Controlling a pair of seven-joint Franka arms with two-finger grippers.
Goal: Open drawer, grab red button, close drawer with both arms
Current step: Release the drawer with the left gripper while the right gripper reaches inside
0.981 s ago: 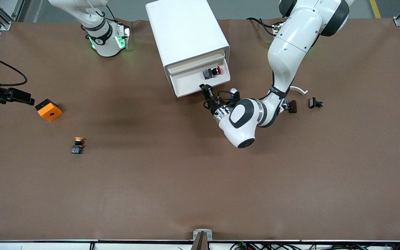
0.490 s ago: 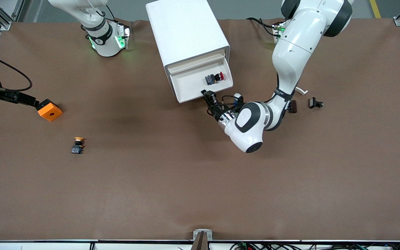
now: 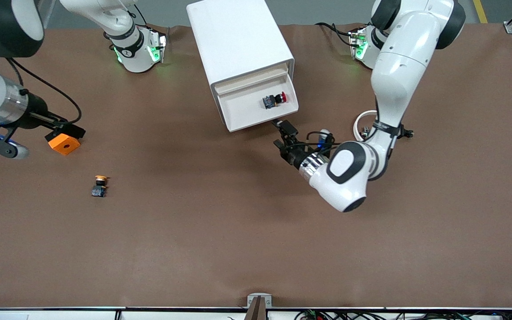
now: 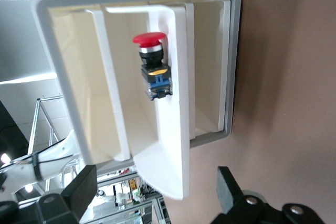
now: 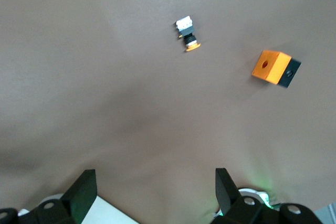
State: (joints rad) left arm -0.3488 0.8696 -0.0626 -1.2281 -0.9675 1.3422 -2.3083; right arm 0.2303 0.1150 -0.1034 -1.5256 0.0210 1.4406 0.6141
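Note:
The drawer (image 3: 249,113) is pulled out of the white cabinet (image 3: 238,40), and its white tray is open to view. The button (image 3: 276,99), with a red cap on a black body, lies on its side in the tray. It also shows in the left wrist view (image 4: 152,66), inside the drawer (image 4: 173,145). My left gripper (image 3: 281,134) is open and empty, just off the drawer's front corner and not touching it; in its wrist view (image 4: 154,192) the fingers straddle that corner. My right gripper (image 3: 70,129) is open and empty, up in the air by the orange cube.
An orange cube with a hole (image 3: 63,144) and an orange-yellow capped button (image 3: 100,185) lie toward the right arm's end; both show in the right wrist view, the cube (image 5: 274,67) and the button (image 5: 188,36). A white ring (image 3: 362,124) and a small black part (image 3: 405,132) lie by the left arm.
The drawer slid out a little further, then my left gripper drew back from its front, away from the cabinet. My right arm swung in from the table's end, over the orange cube.

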